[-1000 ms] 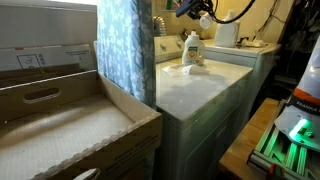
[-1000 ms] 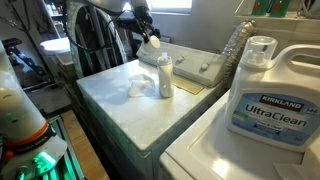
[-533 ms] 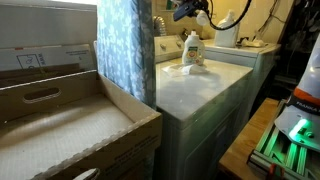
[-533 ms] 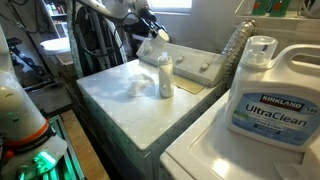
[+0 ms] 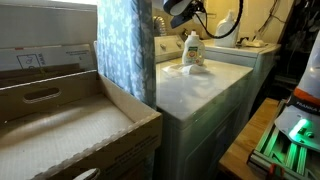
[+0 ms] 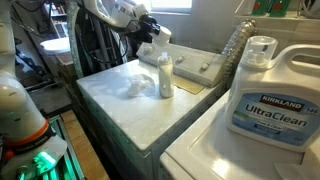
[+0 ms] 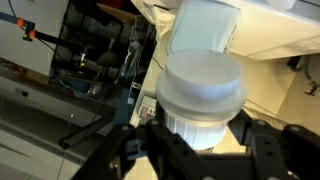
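Note:
A white plastic bottle with its cap off stands upright on the white washer top. It shows in both exterior views. My gripper hangs above the bottle, a little to its side. In the wrist view a white round item fills the middle, held in the gripper. The black fingers stand on either side of the item and are closed on it.
A crumpled white item lies on the washer top beside the bottle. A large Kirkland UltraClean jug stands on the neighbouring machine. A clear cap sits on the jug. A cardboard box and blue curtain are nearby.
The gripper has shifted a little sideways above the bottle. The bottle and the crumpled item have not moved.

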Controlling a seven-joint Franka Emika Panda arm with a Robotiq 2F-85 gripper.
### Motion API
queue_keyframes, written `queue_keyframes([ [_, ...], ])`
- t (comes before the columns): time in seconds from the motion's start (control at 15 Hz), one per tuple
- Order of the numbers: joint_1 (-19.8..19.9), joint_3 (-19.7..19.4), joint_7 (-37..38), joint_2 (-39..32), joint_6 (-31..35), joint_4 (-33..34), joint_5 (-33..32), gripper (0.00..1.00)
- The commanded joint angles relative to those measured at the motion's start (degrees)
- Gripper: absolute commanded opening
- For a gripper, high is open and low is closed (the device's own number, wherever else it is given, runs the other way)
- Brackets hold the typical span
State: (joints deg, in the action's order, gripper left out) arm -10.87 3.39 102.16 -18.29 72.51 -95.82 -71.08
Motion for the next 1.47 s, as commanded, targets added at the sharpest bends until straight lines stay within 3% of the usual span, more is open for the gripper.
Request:
queue_keyframes([
  [0.0, 0.5, 0.8, 0.1, -0.3, -0.4, 0.3, -0.3, 0.63],
  [0.07, 0.5, 0.8, 0.1, -0.4, -0.5, 0.4, -0.5, 0.63],
  [0.13, 0.5, 0.8, 0.1, -0.4, -0.5, 0.5, -0.5, 0.38],
  [0.87, -0.9, 1.6, 14.4, -5.4, -0.2, -1.9, -8.6, 0.38],
  [1.4, -0.9, 1.5, 17.6, -6.4, -1.8, -4.5, -9.4, 0.38],
])
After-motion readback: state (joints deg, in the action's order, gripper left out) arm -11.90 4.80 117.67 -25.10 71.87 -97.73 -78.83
